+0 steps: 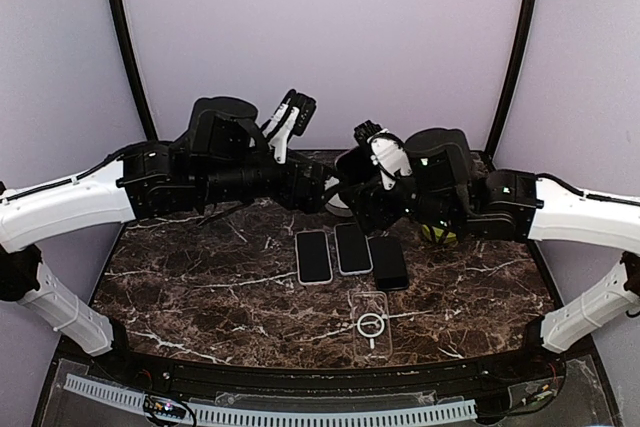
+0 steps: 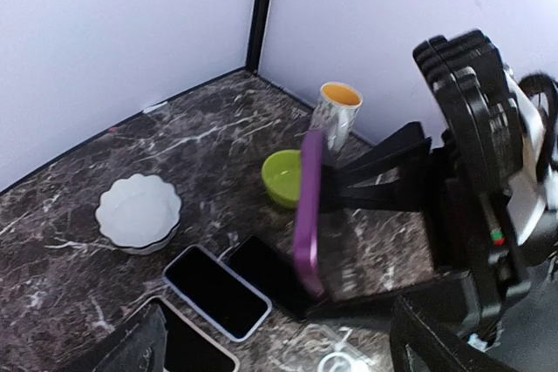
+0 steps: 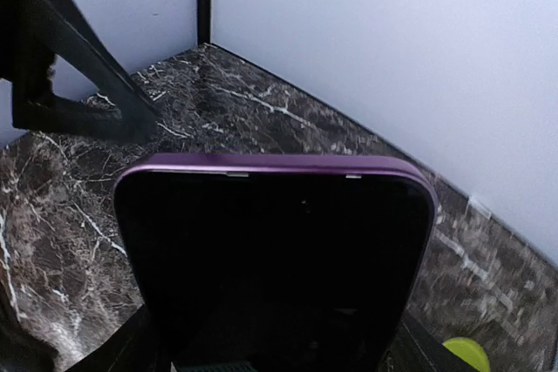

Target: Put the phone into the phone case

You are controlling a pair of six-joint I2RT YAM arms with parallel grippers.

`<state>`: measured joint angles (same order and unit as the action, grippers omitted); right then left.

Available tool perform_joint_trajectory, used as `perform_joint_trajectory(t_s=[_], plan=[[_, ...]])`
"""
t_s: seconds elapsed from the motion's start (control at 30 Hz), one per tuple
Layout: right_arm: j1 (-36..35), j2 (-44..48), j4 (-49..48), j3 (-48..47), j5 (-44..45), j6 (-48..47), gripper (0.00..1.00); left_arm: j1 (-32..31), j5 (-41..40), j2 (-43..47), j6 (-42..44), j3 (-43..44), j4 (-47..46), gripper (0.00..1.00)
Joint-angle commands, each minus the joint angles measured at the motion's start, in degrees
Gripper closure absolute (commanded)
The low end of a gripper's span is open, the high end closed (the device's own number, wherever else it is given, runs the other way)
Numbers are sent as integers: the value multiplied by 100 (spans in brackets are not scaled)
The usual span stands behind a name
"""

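Top external view, left to right: on the marble surface (image 1: 200, 277), three phones in a row near the middle: light-edged phone (image 1: 313, 256), second phone (image 1: 352, 248), dark phone (image 1: 388, 262). Just in front, clear phone case (image 1: 370, 322) lying flat, apart from them. Further right, green bowl (image 1: 437, 234), partly under the right arm.

Left wrist view: left jaws spread wide at the bottom corners, gripping nothing. White scalloped dish (image 2: 138, 213), then the bowl, then cup with orange inside (image 2: 338, 115). Purple phone (image 2: 309, 215) upright and edge-on in the air, well apart from the case.

Right wrist view: right jaws pinching the purple phone by its sides, dark screen toward the camera.
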<state>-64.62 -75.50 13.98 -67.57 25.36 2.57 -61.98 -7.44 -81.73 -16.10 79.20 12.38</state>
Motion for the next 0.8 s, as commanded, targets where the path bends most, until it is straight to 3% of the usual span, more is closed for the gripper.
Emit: perform_joint_trajectory(t_s=[0.0,0.13,0.37,0.53,0.77], plan=[[-86,244,883,793,437,3835,85,8,-540,110,1132,-668,150,8],[-405,177,966,1506,429,5430,99,1,-360,75,1446,-1563,36,9],[-1359,-661,1783,1214,1030,7200,100,-2,-338,-129,1134,-2070,-97,8],[-1496,-1377,1957,1107,783,7689,100,-12,-390,-182,1087,-2152,46,8],[-1500,-1894,2176,812,803,7573,100,-42,-221,-13,983,-2232,12,7]])
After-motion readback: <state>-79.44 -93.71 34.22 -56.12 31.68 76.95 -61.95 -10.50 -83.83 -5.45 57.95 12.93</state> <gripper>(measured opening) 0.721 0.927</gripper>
